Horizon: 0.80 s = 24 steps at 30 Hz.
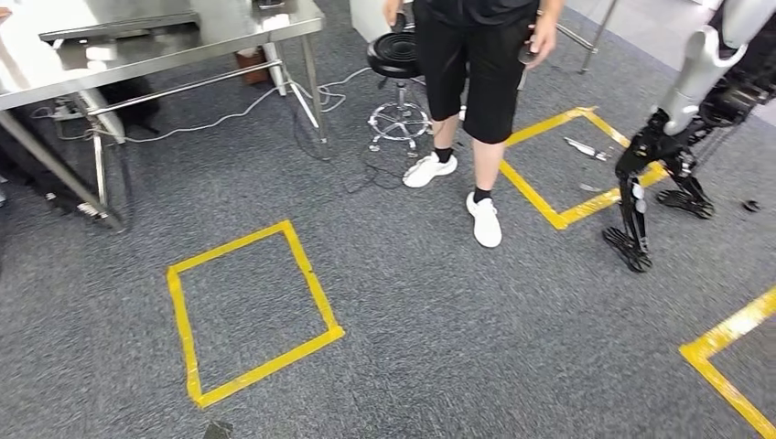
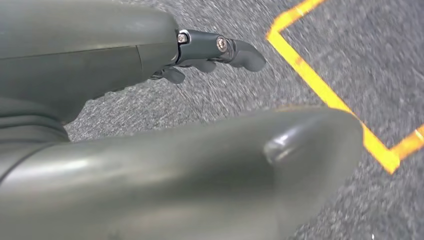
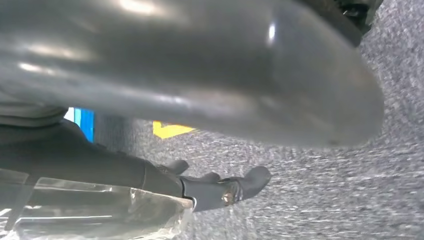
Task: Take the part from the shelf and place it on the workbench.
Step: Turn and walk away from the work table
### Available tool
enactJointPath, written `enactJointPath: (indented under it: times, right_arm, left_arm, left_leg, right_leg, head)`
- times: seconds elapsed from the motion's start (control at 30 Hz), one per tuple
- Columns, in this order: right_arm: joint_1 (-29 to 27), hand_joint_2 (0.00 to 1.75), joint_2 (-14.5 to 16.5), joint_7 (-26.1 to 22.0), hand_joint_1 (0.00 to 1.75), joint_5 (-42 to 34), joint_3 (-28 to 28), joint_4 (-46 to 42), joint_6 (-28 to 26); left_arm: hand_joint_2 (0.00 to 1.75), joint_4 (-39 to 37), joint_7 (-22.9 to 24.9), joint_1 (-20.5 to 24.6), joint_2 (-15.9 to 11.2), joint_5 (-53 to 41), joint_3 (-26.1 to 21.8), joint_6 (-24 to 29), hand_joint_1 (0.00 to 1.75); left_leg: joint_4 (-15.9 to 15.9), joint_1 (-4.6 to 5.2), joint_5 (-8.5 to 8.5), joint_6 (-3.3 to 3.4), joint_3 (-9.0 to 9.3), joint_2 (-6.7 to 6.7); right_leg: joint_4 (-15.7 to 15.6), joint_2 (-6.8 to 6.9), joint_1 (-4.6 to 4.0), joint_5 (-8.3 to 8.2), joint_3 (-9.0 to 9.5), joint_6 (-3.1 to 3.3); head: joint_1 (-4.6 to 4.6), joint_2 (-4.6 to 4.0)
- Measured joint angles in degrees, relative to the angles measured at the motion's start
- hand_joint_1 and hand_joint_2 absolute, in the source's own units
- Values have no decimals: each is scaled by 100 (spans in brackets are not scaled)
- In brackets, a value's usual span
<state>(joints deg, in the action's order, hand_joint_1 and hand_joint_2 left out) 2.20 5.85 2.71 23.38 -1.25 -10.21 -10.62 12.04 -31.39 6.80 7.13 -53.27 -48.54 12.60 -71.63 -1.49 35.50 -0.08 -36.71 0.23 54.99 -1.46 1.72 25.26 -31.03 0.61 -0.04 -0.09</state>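
Part [image 3: 95,212], clear plastic-wrapped, sits under right hand [image 3: 220,187], fingers open, not holding it. Left hand [image 2: 215,52] empty, fingers loosely out over carpet. Step: moving about empty-handed, prob. Next: turn right, away from desk [image 1: 137,41].

A robotics lab or workshop around me, grey carpet floor [image 1: 439,347] marked with yellow tape squares [image 1: 247,311], a stainless steel workbench [image 1: 137,41] at one corner, loose cables [image 1: 229,114], a black rolling stool [image 1: 398,82], another robot's legs [image 1: 654,183] standing nearby
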Motion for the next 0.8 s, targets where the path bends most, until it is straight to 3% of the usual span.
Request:
enactJointPath:
  times: [0.03, 0.07, 0.1, 0.17, 0.23, 0.3, 0.33, 0.4, 0.47, 0.53, 0.57, 0.6, 0.67, 0.73, 0.8]
  right_arm:
    - [-7, 0, 2, 0, 0, 2, 0, 0, 0]
    - [-17, 0, 3, 0, 0, 3, 0, 0, 0]
    - [-22, 0, 4, 0, 0, 3, 0, 0, 0]
    - [-19, 0, 8, 0, 0, 3, 0, 0, 0]
    - [-7, 0, 12, 0, 0, 3, 0, 0, 0]
    - [-16, 0, 12, 0, 0, 4, 0, 1, 0]
    - [-26, 0, 11, 0, 0, 5, 0, 1, 0]
    - [-30, 0, 6, 2, 0, 6, -1, 3, 0]
    - [-10, 0, -2, 4, 0, 10, -1, 4, 0]
    - [-8, 0, -9, 4, 0, 15, 0, 5, 0]
    - [-16, 0, -13, 4, 0, 18, 0, 5, 0]
    - [-22, 0, -16, 4, 0, 20, 0, 6, 0]
    - [-11, 0, -25, 3, 0, 24, 0, 6, 0]
    - [19, 0, -29, 0, 0, 28, 0, 5, 1]
    - [22, 0, -34, -2, 0, 31, 0, 6, 6]
  left_arm:
    - [0, 0, 0, -4, 0, 2, 0, 1, 0]
    - [0, 0, 0, -5, 0, 3, 0, 1, 0]
    - [0, 0, 0, -4, 0, 4, 0, 1, 0]
    - [0, 0, 1, -4, -3, 4, 0, 2, 0]
    - [0, 0, 2, -2, -7, 4, 1, 3, 0]
    - [0, 0, 2, 7, -2, 4, 2, 3, 0]
    - [0, 1, 2, 16, 5, 4, 2, 3, 0]
    - [0, 2, 1, 23, 19, 10, 2, 8, 0]
    - [0, 2, 3, 12, 20, 28, 1, 21, 0]
    - [0, 2, 5, 4, 22, 43, 0, 29, 0]
    - [0, 2, 7, 4, 25, 44, 0, 30, 0]
    - [0, 2, 7, 6, 28, 45, 0, 30, 0]
    - [0, 2, 7, 13, 33, 46, 0, 32, 0]
    - [0, 2, 7, 23, 34, 46, 0, 38, 0]
    - [0, 2, 7, 38, 35, 46, 0, 44, 0]
  left_leg:
    - [-147, -1, 20, 6, -47, -15]
    - [-72, -2, -79, 19, 9, -25]
    - [219, -6, -271, 38, 167, -57]
    - [967, -21, -621, 83, 544, -299]
    - [1326, -17, -720, 113, 700, -485]
    - [1361, 16, -740, 156, 687, -401]
    - [1404, 21, -782, 193, 686, -328]
    - [1508, 24, -878, 288, 684, -163]
    - [1542, 50, -926, 339, 650, 25]
    - [1538, 80, -948, 342, 607, 222]
    - [1537, 87, -957, 334, 591, 307]
    - [1536, 90, -965, 325, 583, 384]
    - [1528, 110, -969, 288, 583, 516]
    - [1516, 147, -956, 226, 594, 632]
    - [1511, 150, -945, 164, 613, 748]
  right_leg:
    - [8, -81, -14, -9, -11, 5]
    - [20, -163, -23, -14, -15, 4]
    - [38, -246, -27, -16, -15, 0]
    - [83, -402, -46, -21, -35, -16]
    - [109, -534, -62, -50, -101, -80]
    - [81, -662, -64, -109, -190, -187]
    - [95, -630, -67, -115, -233, -224]
    - [392, -324, -87, 56, -425, -226]
    - [1149, 16, -77, 434, -776, -185]
    - [1716, 92, -59, 644, -997, -220]
    - [1668, 111, -54, 616, -928, -262]
    - [1397, 150, -52, 522, -741, -308]
    - [532, 392, -65, 296, -202, -351]
    - [37, 565, -100, 172, 76, -286]
    - [-10, 475, -122, 129, 52, -187]
  head:
    - [1, 0]
    - [1, 0]
    - [0, 0]
    - [1, 0]
    - [3, 0]
    - [4, 0]
    - [6, 0]
    - [29, 0]
    - [54, 0]
    - [58, 0]
    - [59, 0]
    - [61, 0]
    - [63, 0]
    - [54, 0]
    - [45, 0]
